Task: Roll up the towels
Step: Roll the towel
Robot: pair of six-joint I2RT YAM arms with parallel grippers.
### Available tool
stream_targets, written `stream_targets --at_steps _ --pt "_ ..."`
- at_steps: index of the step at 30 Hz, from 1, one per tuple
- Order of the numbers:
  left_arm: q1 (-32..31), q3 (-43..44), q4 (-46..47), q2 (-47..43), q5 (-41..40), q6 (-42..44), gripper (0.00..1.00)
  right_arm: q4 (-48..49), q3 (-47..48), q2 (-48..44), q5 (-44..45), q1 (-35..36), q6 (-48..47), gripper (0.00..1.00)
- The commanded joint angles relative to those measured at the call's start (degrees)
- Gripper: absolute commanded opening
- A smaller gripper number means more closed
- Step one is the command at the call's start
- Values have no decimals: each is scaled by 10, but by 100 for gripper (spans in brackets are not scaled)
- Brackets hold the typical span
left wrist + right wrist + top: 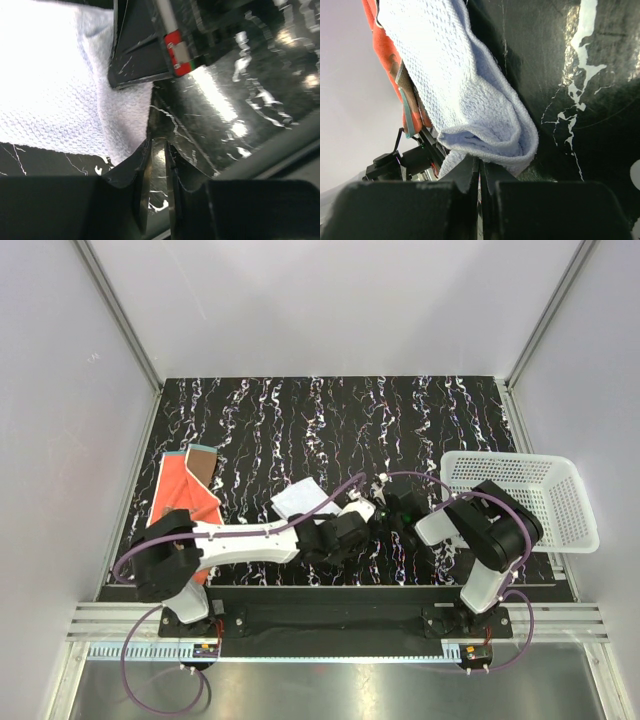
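The white towel (298, 498) lies near the table's front middle, its right part hidden under my arms. In the right wrist view the white towel (470, 100) has its near edge folded over, and my right gripper (481, 165) is shut on that fold; it also shows in the top view (385, 498). My left gripper (159, 142) stands beside it (357, 512). Its fingers are a narrow gap apart with only table between them, and the tips are at the edge of the white towel (55, 90). The orange towel (185, 492) lies flat at the left, one corner turned brown side up.
A white perforated basket (520, 495) stands at the right edge of the black marbled table (330, 420). The right arm's finger (142, 50) sits close above my left gripper. Grey walls close in the table on three sides.
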Motion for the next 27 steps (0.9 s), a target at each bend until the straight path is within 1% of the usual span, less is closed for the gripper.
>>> stream_targets --at_steps 1,4,10,14,15,19,23,27 --pt "1 5 6 18 -51 -6 20 -92 -11 14 50 10 -31 0" --pt "1 -13 4 30 -69 -17 20 -92 -11 13 49 10 -32 0" --pt "1 -32 -26 24 -144 -37 20 -86 -13 18 48 10 -32 0" --pt "1 -32 -32 25 -152 -24 27 -75 -12 34 41 10 -29 0" --pt "1 -33 -32 28 -151 -19 30 -72 -11 35 40 10 -29 0" --pt "0 -49 -8 39 -119 -7 33 -74 -9 37 39 10 -29 0" --pt "1 -70 32 44 -75 -2 34 -74 -8 39 38 10 -29 0" --pt "-2 -90 58 44 -53 2 34 -74 -6 43 37 10 -28 0"
